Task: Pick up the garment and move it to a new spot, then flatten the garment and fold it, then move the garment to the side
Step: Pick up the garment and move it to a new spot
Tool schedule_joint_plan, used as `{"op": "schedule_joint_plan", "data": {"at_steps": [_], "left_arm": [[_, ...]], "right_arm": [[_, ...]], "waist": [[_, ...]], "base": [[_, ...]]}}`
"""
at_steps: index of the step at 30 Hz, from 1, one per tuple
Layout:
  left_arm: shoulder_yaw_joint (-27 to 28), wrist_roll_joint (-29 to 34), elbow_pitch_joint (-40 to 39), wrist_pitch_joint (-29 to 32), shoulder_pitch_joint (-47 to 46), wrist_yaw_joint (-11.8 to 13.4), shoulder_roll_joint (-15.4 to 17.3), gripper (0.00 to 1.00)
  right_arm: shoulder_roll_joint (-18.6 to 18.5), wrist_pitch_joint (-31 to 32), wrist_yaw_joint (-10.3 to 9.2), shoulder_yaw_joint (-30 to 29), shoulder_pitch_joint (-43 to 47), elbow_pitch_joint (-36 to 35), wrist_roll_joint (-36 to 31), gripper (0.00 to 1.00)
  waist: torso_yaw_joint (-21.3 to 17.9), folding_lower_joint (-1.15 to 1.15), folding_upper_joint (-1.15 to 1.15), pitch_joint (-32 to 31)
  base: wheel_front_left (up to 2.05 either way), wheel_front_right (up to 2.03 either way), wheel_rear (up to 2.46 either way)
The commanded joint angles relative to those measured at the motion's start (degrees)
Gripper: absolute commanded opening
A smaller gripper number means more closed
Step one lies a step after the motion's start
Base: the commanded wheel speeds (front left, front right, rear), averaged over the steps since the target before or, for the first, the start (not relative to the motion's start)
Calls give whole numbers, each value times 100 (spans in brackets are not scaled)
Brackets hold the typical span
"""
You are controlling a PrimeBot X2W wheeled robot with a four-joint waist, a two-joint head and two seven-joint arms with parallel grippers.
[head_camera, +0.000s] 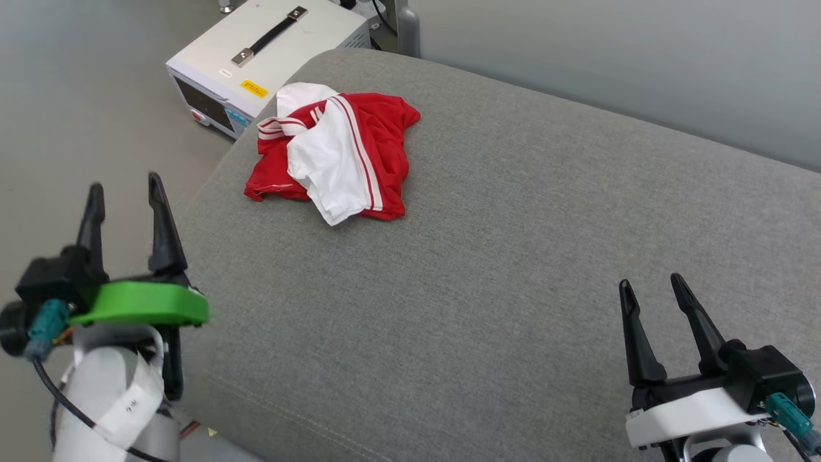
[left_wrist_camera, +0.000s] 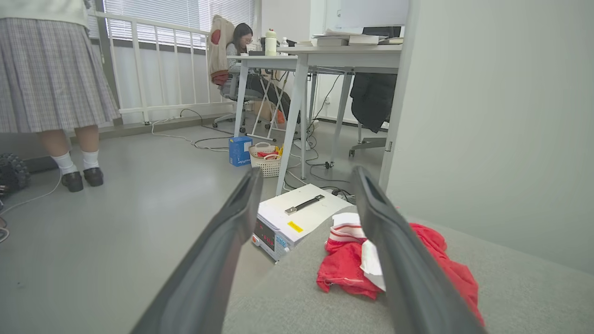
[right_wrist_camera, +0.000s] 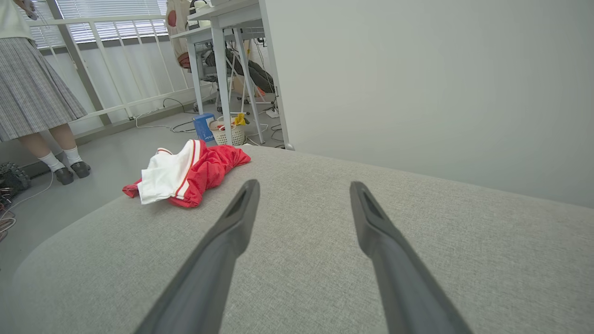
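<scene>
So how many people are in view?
2: a standing person at the left by the railing, a seated person at the far desk. Others may be hidden.

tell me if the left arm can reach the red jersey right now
Probably yes: the left gripper is open and empty, and the garment lies crumpled near the left edge of the grey cushion, with nothing between them; it only needs to reach forward.

Smooth cloth garment (head_camera: pixel 333 157) on matt, coarse-woven grey fabric cushion (head_camera: pixel 513 256)
</scene>
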Motion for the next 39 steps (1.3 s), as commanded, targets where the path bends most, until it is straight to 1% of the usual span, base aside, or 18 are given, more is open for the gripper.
{"op": "schedule_joint_plan", "data": {"at_steps": [1,3,6,9,12,15,19,21,25,28,34,39], "left_arm": [[1,72,127,-33,-380,-128,198,100],[-29,19,340,-33,-824,-248,378,100],[-192,-135,718,-33,-1506,-349,617,100],[-493,-299,1178,-23,-2253,-390,847,100],[-1009,-473,1690,268,-2918,-401,1135,100],[-1579,-907,2025,794,-3417,-403,1407,100],[-2306,-1775,2387,1996,-3952,-404,1821,100],[-2584,-2184,2492,2585,-4138,-404,1992,100],[-3237,-2765,2626,3767,-4336,-404,2319,100],[-3703,-3110,2650,4449,-4407,-405,2476,100],[-4675,-3425,2611,5136,-4371,-405,2715,100],[-5144,-3670,2875,5324,-4271,-405,2833,100]], "right_arm": [[-11,-36,-4,0,-138,-57,-67,100],[-11,-36,-4,-12,-229,-96,-143,100],[-29,-36,-4,-63,-347,-162,-241,100],[-85,-36,-4,-56,-426,-222,-285,100],[-145,-36,-4,14,-522,-281,-273,100],[-183,-36,-4,18,-620,-336,-264,100],[-232,-36,-4,8,-772,-411,-250,100],[-255,-36,-4,5,-839,-442,-237,100],[-286,-36,-4,12,-934,-475,-215,100],[-305,-36,-4,-3,-996,-487,-207,100],[-338,-36,-4,-1,-1101,-456,-193,100],[-352,-36,-4,40,-1250,-426,-177,100]], "waist": [[-224,0,0,256],[-339,0,0,437],[-442,0,0,686],[-540,0,0,900],[-671,0,0,1078],[-785,0,0,1245],[-945,0,0,1472],[-1011,0,0,1569],[-1126,0,0,1750],[-1192,0,0,1885],[-1353,0,0,2122],[-1539,0,0,2344]], "base": [[0,0,0],[0,0,0],[0,0,0],[0,0,0],[0,0,0],[0,0,0],[0,0,0],[0,0,0],[0,0,0],[0,0,0],[0,0,0],[0,0,0]]}}
